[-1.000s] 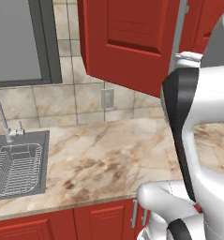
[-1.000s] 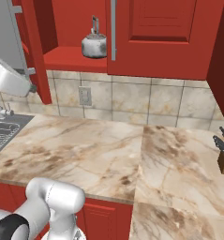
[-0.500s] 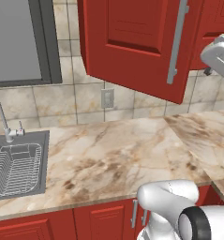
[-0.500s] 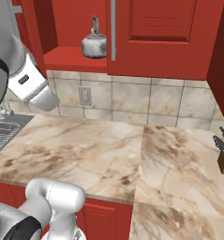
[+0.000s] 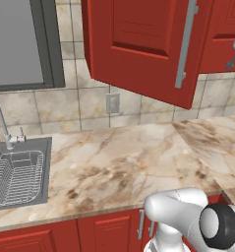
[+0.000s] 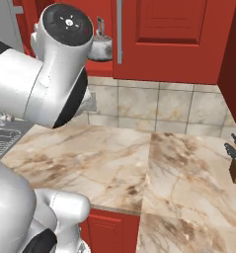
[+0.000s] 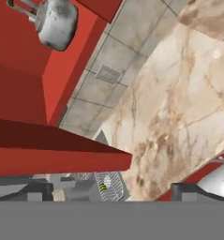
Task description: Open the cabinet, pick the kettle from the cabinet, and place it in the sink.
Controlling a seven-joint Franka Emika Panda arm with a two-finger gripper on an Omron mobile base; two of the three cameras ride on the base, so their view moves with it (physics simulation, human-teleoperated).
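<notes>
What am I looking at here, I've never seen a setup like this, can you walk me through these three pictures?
This is a computer-rendered kitchen with a white robot arm on a driving base. Two pictures come from cameras on the base, behind the arm to its left and right. The third comes from a camera on the hand, so it looks tilted.

The red cabinet has its door swung open. On its shelf sits a small silvery kettle, also seen in the hand view. To the left is a steel sink with a wire rack and faucet. The marble counter carries a knife block at the far right.

The gripper stands open, fingertips wide apart, holding nothing.
</notes>
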